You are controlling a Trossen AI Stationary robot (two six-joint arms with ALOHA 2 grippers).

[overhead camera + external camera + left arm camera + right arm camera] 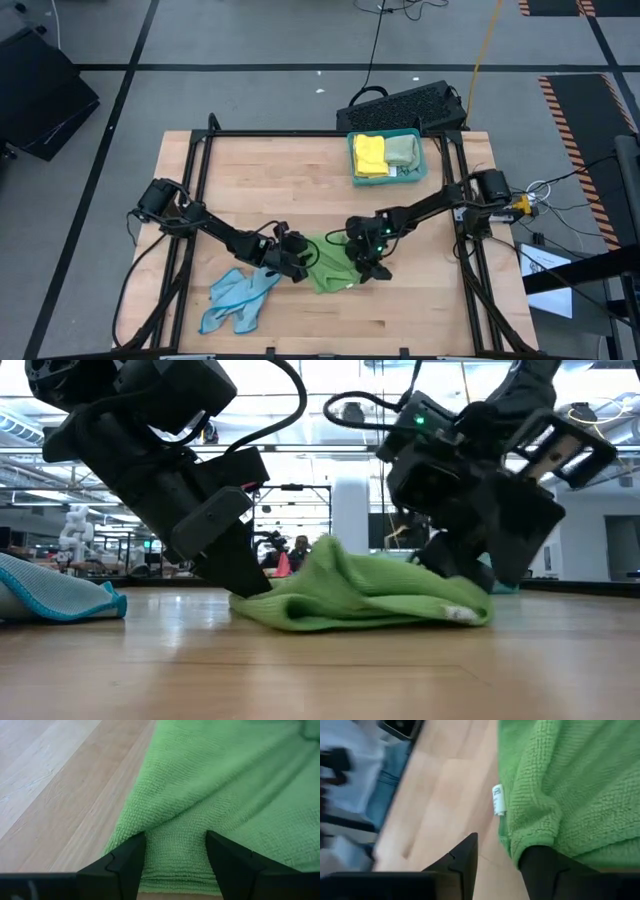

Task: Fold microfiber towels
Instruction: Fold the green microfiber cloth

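A bright green microfiber towel (330,270) lies crumpled on the wooden table between my two grippers. My left gripper (297,268) is at its left side, slanting down, part open around a raised fold. My right gripper (372,268) stands at its right end, near the white label (498,800), fingers apart with bare wood between them. A light blue towel (238,300) lies bunched at the near left. A yellow towel (369,155) and a pale green one (402,152) rest in the teal tray (418,172). My left gripper has a raised fold (175,847) at the green towel's left edge between its two parted fingers, slanting down from the table's left. The fold holds several layers, and the rest of the towel lies slack on the table. My right gripper has one finger (545,870) against the towel's hemmed edge (520,842) below the label. The other finger (462,862) is over bare wood and clear of the cloth. The towel lies on the table here.
A black case (405,104) lies beyond the table's far edge, behind the tray. A black frame (300,133) runs along the table's edges. Bare wood (260,190) spreads across the middle and far left of the table.
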